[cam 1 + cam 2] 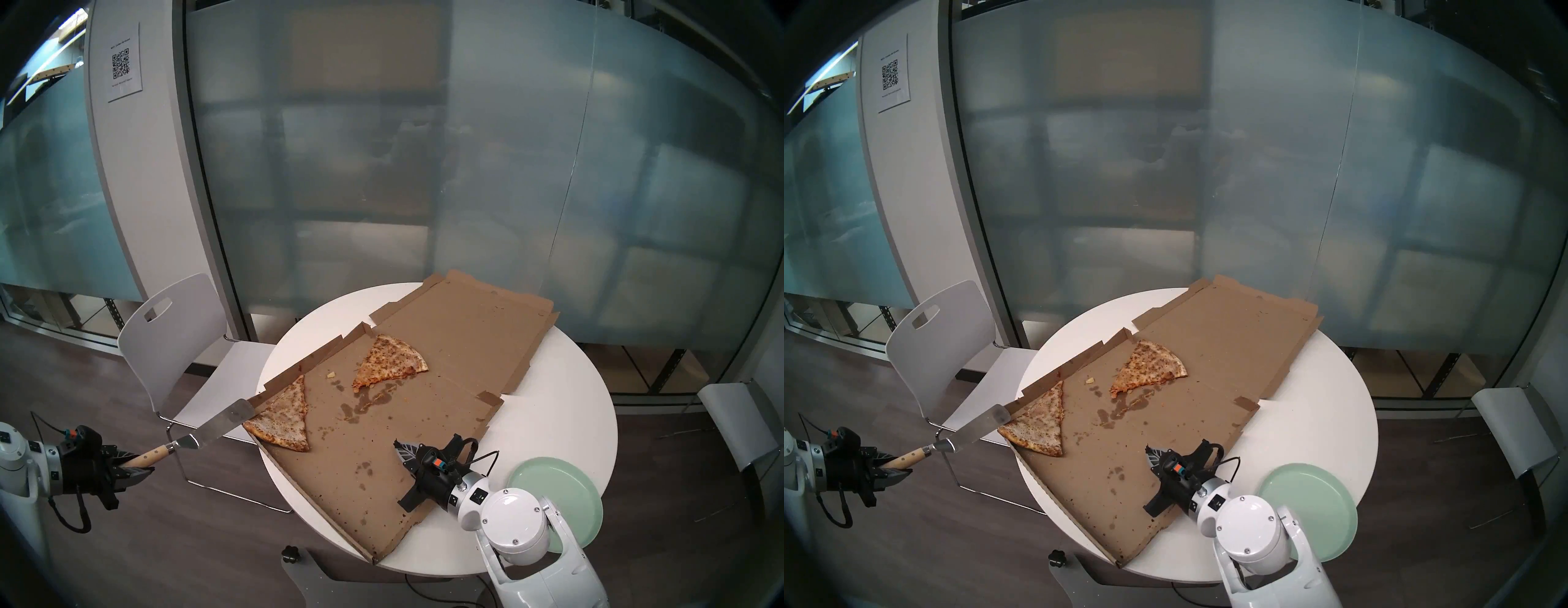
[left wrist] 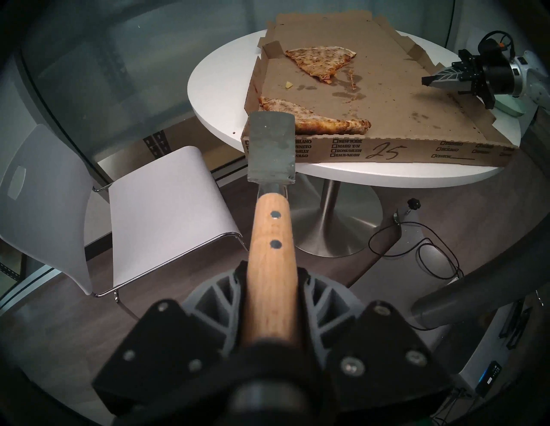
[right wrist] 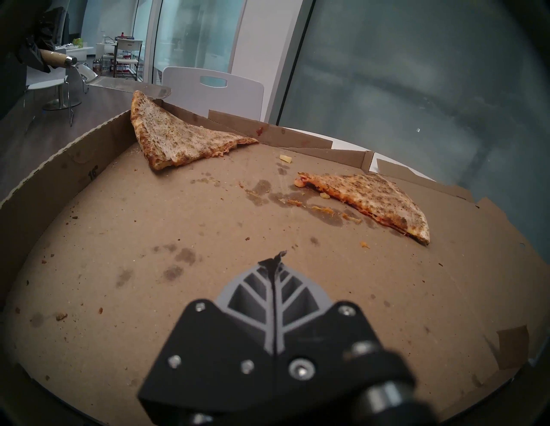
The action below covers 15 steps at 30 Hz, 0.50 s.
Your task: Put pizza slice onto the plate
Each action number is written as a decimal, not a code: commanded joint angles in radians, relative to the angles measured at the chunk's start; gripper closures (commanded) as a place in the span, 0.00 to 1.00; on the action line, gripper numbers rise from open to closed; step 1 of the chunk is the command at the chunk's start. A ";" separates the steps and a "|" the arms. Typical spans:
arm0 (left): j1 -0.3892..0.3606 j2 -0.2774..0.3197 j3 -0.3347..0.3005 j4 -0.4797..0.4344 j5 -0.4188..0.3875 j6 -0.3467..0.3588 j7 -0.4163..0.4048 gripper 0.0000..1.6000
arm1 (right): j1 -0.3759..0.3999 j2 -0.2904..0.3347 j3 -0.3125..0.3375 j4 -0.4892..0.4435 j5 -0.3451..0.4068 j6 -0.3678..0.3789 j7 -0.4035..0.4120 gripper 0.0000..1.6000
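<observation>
Okay, my left gripper is clamped on the wooden handle of the spatula, blade held out at the box's near-left corner, just beside the crust end of the pizza slice. Whether metal touches crust I can't tell. The slice lies in the left corner of the open pizza box, crust at the box wall, tip pointing along the left flap. My right gripper hangs over the box floor, fingers pressed together, nothing in them. The plate sits on the table at the near right, partly hidden by my right arm, well apart from the slice.

Handling, my guess: the slice is light, long and floppy; the tip will sag or fold if unsupported, and the cheese looks greasy. The crust looks like the stiffest part. I'd slide the blade under from the crust end and get it far along the length. The second, more orange slice stays out of it.
</observation>
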<state>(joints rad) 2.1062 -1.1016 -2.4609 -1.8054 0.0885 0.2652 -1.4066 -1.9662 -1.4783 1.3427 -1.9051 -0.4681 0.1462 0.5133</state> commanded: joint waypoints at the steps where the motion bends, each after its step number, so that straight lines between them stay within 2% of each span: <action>1: 0.017 -0.002 0.021 -0.043 0.010 0.001 -0.011 1.00 | 0.013 -0.006 -0.008 -0.020 0.003 -0.004 0.004 1.00; 15: 0.032 -0.024 0.060 -0.095 0.035 0.011 -0.006 1.00 | 0.010 -0.007 -0.006 -0.026 0.013 -0.006 0.006 1.00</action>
<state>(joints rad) 2.1319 -1.1206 -2.3959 -1.8644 0.1211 0.2789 -1.4154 -1.9632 -1.4786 1.3399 -1.9060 -0.4634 0.1461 0.5173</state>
